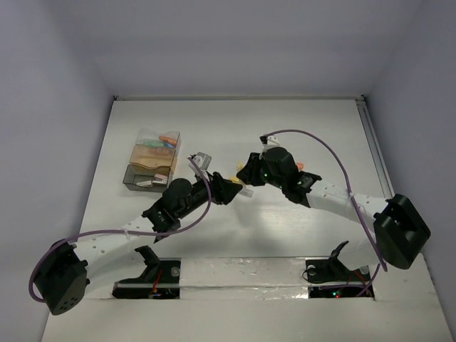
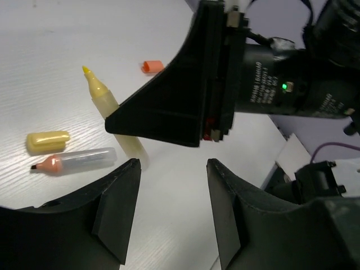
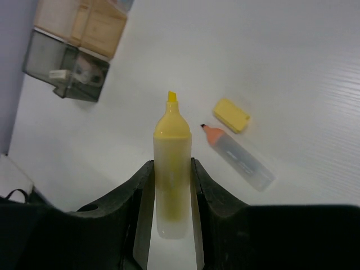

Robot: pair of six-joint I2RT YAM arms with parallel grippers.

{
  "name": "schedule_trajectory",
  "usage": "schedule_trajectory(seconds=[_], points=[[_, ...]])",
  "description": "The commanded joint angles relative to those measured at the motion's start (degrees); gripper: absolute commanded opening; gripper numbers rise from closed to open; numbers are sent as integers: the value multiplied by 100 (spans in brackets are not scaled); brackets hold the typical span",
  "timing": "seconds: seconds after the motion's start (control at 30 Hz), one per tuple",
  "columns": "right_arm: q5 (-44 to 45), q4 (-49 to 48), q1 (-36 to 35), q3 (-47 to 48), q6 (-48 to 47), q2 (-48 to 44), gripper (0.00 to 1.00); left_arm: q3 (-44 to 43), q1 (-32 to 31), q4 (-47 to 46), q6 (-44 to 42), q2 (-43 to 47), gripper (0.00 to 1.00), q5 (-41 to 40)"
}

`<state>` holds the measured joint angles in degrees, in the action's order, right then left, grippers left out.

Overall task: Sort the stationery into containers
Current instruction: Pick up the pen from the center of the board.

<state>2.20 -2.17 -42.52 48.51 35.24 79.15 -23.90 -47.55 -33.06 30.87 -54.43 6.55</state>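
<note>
My right gripper is shut on an uncapped yellow highlighter, its tip pointing away over the table. In the left wrist view the same highlighter sticks out from the right gripper's black fingers. My left gripper is open just in front of it, with only bare table between its jaws. A yellow cap, an uncapped orange highlighter and an orange cap lie on the table. The container, tan compartments with a grey section, stands at the left and holds several coloured pieces.
The two arms meet nose to nose at the table's middle, left gripper beside right gripper. A purple cable loops over the right arm. A small grey camera mount sits on the left wrist. Walls close off the table.
</note>
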Motion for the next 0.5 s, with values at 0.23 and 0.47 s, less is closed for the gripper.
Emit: schedule_trajectory(seconds=[0.23, 0.47], points=[[71, -1566, -177, 1, 554, 56, 0, -255, -17, 510, -178, -76, 39, -1226], [-176, -1839, -292, -17, 641, 144, 0, -475, -17, 414, -301, -410, 40, -1305]])
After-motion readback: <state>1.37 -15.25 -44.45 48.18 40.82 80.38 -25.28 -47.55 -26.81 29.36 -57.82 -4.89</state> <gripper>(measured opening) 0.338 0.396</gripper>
